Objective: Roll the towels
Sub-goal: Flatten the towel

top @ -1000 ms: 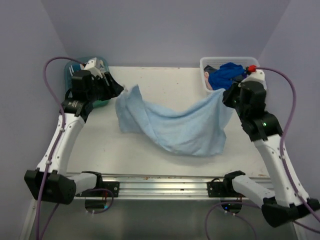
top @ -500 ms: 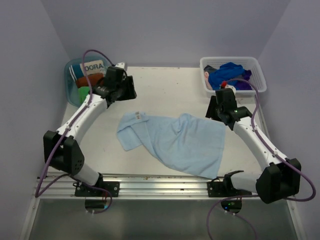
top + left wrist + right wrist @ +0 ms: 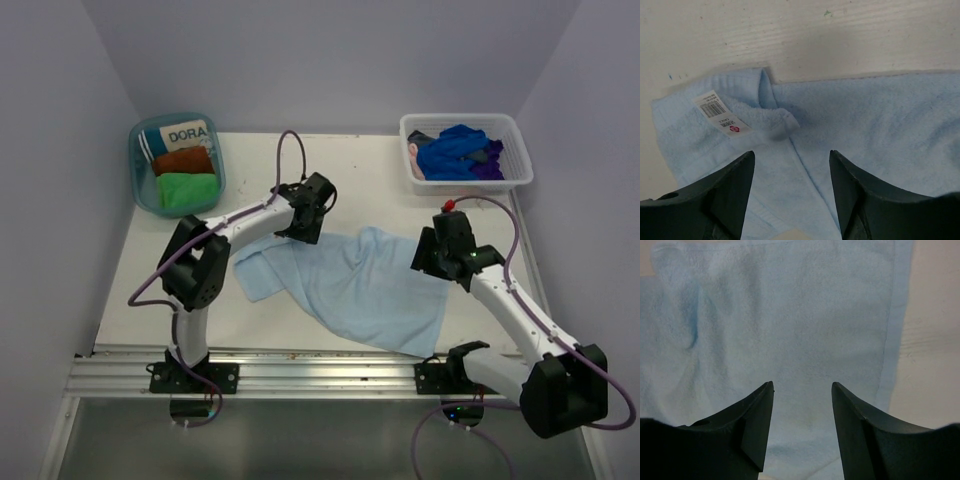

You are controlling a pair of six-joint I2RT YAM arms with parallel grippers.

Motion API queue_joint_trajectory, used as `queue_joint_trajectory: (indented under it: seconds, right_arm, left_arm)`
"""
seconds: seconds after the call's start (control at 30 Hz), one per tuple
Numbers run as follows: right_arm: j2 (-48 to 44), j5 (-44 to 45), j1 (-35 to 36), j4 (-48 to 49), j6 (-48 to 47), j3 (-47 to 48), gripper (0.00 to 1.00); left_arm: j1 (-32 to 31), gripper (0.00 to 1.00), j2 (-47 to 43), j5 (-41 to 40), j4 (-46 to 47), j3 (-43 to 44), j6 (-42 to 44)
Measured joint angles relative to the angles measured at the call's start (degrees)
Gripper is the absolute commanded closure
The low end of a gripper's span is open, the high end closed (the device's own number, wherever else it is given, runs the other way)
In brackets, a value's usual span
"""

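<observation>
Holding nothing; green towel (image 3: 188, 190), rust-brown towel (image 3: 183, 161) in teal tub (image 3: 134, 170), blue towel (image 3: 452, 150) in basket (image 3: 470, 184)

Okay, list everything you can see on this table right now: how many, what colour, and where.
light blue towel: one, light blue, spread mid-table, left corner folded over
label: one, white with a barcode, on that folded corner
tub: one, teal, far left corner
DORA item: one, white and teal, far end of the tub
rust-brown towel: one, rolled, middle of the tub
green towel: one, bright green, rolled, near end of the tub
basket: one, white, far right corner
dark blue towel: one, bunched in the basket
purple towel: at least one, basket's right side
table: one, off-white
left gripper: black, open, over the folded corner
right gripper: black, open, over the towel's right side
</observation>
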Motion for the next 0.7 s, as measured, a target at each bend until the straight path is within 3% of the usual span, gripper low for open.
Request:
queue_joint_trajectory:
  seconds: [0.2, 0.43, 0.5, 0.63, 0.7]
  right_arm:
    - [-2.6, -2.6, 0.0, -1.0, 2.1, -4.1, 0.45]
    - [-3.0, -3.3, 0.0, -1.4, 3.8, -7.2, 0.44]
    - [-3.0, -3.3, 0.0, -1.3, 4.0, -7.2, 0.43]
    - [-2.8, -3.3, 0.0, -1.2, 4.2, -7.2, 0.43]
    - [-2.2, -3.4, 0.0, -0.9, 4.3, -7.2, 0.43]
  left_arm:
    - [0.1, 0.41, 1.7, -4.3, -0.5, 1.3, 0.0]
    - [0.1, 0.56, 4.9, -6.7, -0.3, 4.1, 0.8]
    - [0.1, 0.53, 5.6, -7.2, -0.2, 4.2, 1.3]
    - [0.1, 0.38, 5.7, -7.6, -0.5, 4.3, 1.7]
    - [0.1, 0.37, 5.7, -7.6, -0.6, 4.5, 1.8]
